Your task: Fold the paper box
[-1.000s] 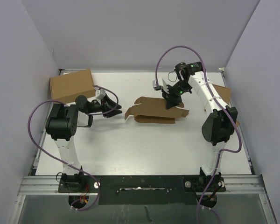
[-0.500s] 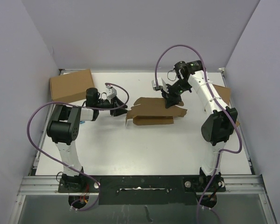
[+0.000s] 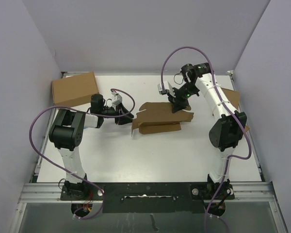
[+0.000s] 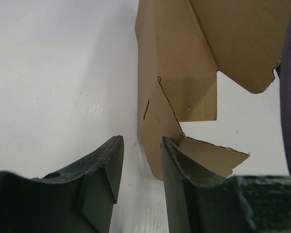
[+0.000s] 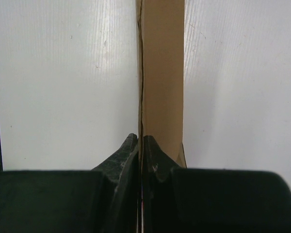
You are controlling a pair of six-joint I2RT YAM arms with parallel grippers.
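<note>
The paper box [image 3: 157, 117] is a half-folded brown cardboard sheet lying mid-table, flaps sticking out at its left end. My right gripper [image 3: 176, 105] is shut on its far right edge; in the right wrist view the fingers [image 5: 141, 145] pinch a thin cardboard panel [image 5: 160, 73] edge-on. My left gripper [image 3: 125, 117] is open at the box's left end. In the left wrist view its gripper [image 4: 140, 160] straddles bare table, the right finger [image 4: 177, 167] touching the lowest flap of the box [image 4: 184, 73].
A larger closed brown carton [image 3: 74, 89] stands at the back left beside my left arm. Another brown box [image 3: 231, 98] lies at the right edge behind my right arm. Purple cables loop over both arms. Grey walls enclose the table.
My left gripper has swung right from near the carton up to the box's left flaps. The box has shifted and turned slightly in my right gripper's hold.
</note>
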